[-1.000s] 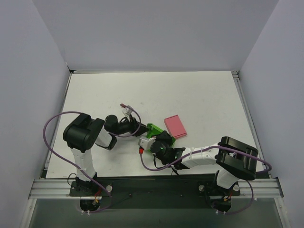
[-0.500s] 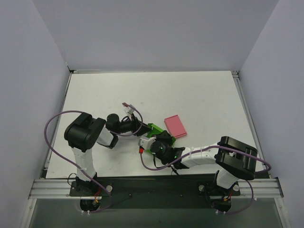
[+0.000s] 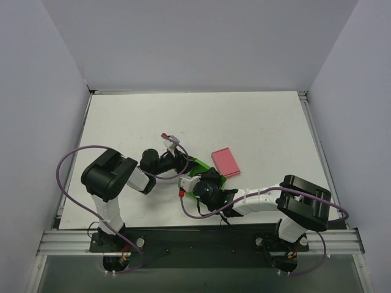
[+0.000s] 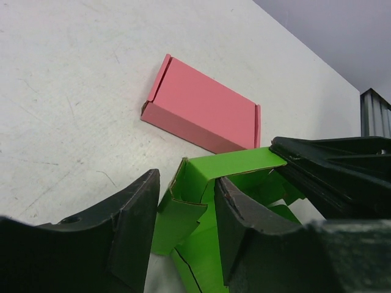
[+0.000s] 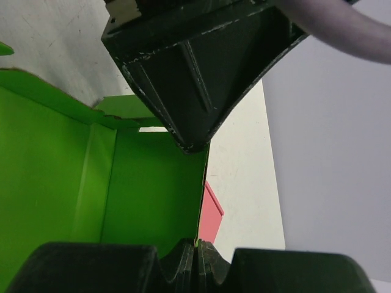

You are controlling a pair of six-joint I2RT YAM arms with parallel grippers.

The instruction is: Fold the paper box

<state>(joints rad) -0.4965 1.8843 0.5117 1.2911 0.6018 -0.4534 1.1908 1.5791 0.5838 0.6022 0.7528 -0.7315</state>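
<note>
Pale grey walls close in a white desk (image 3: 256,122). Near its front edge, between the two arms, sits the small bright green thin-card paper box (image 3: 197,166), just beside a flat pink rectangular card box (image 3: 225,163) that lies closed. The right end effector (image 5: 198,253) is clamped tight on the upper edge of one green wall, and the thin card runs straight down into its closed jaws. The left end effector (image 4: 186,186) comes in from the other side with its jaws standing apart, astride a loose side flap. I see no firm pinch there, and one of its fingers (image 5: 183,91) points down at the open box by a wall edge. To my eye the work is about midway: at least two green walls stand up and meet at a crease, so the paper box has begun to look like a tray. What is left, I'd judge, is the side flaps with their tabs, which splay outward untucked, and closing the open top. Whether the far side is locked in place I cannot tell, as the arms hide it.
</note>
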